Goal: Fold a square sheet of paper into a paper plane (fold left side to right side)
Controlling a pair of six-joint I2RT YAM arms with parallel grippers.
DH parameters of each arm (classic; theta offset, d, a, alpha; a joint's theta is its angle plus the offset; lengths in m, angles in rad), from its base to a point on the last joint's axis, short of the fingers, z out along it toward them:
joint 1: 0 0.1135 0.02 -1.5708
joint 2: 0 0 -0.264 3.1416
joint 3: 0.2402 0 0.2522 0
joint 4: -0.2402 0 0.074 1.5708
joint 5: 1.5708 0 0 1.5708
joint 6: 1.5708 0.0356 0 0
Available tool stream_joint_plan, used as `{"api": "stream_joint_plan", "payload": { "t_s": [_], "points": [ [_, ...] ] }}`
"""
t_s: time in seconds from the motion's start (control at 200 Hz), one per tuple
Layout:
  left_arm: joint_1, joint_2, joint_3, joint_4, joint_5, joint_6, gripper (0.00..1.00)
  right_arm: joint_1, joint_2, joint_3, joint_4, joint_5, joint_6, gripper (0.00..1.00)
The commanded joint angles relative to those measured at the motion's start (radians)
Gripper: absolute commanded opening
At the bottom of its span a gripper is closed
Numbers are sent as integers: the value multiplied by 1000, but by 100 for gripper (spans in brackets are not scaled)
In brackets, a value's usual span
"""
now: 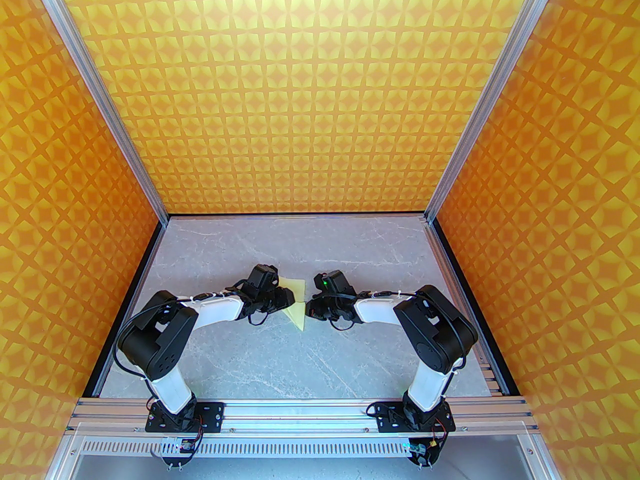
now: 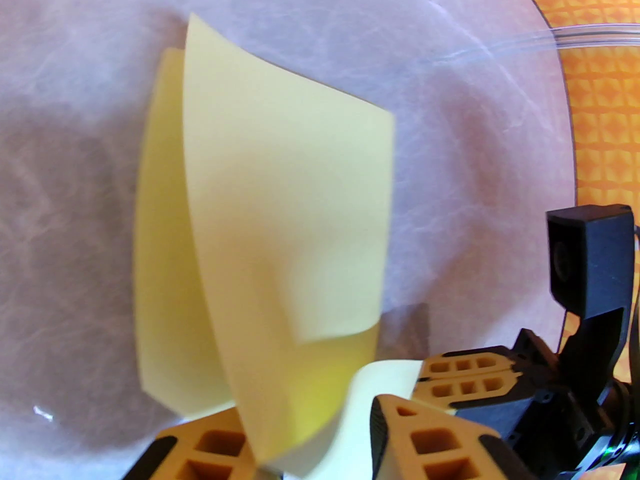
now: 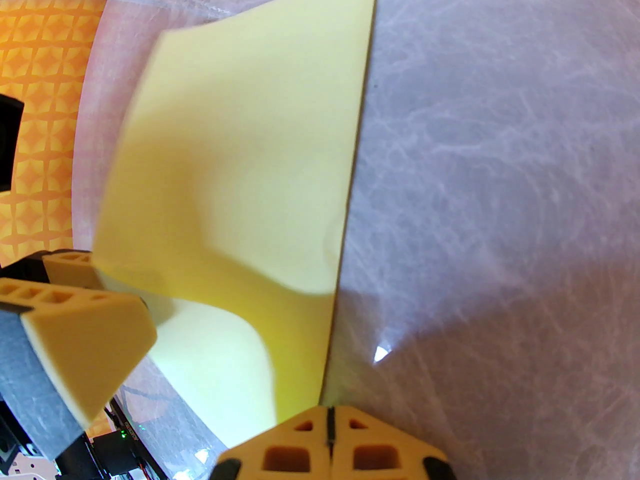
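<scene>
**Top view.** Two arms reach inward from the near edge of a grey marbled desk (image 1: 300, 363) and meet at its middle. The pale yellow sheet of paper (image 1: 298, 315) lies between the left jaws and the right jaws. Part of it is raised off the desk, and its lower corner points toward the arm bases. Orange patterned walls (image 1: 60, 218) enclose the desk.

**Left wrist view.** The sheet of paper (image 2: 280, 193) is bent over on itself without a flat crease. One layer arches above another that lies nearer the desk (image 2: 475, 168). The left jaws stand partly open. Their two tan fingers (image 2: 210, 443) are apart, and the curved sheet passes down through the gap, touching the finger on the left of the picture. At the lower right, the right jaws are closed, and a pale corner of the sheet runs into their tips. The black camera housing (image 2: 585, 263) of the right wrist stands above them.

**Right wrist view.** The right jaws are closed on the sheet of paper (image 3: 240, 143). Their fingers (image 3: 380, 453) meet at a thin seam, and the sheet's straight edge runs down into it. From there the sheet rises and curls leftward over the desk (image 3: 500, 168). At the left edge, the left jaws' fingers (image 3: 85, 328) stand apart, with the curled far side of the sheet between them.
</scene>
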Motion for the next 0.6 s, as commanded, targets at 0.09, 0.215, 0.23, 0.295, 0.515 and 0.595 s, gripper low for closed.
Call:
{"api": "stream_joint_plan", "payload": {
  "t_s": [0.09, 0.215, 0.23, 0.295, 0.515, 0.595],
  "points": [
    [3, 31, -32, 81, 42, -24, 16, 15, -32, -34, -5, 26, -5, 0],
    [4, 32, -29, 67, 37, -20, 10, 6, -94, -56, -2, 53, -8, 0],
    [4, 32, -28, 63, 36, -18, 10, 6, -102, -59, 1, 55, -8, 0],
    [4, 36, -18, 43, 36, -11, 5, 4, -125, -70, 24, 54, -8, 0],
    [3, 39, -12, 29, 32, 0, 5, 4, -93, -53, 100, -29, 7, 0],
    [4, 42, -11, 30, 32, 0, 6, 4, -61, -31, 98, -37, 9, 0]
  ]
}}
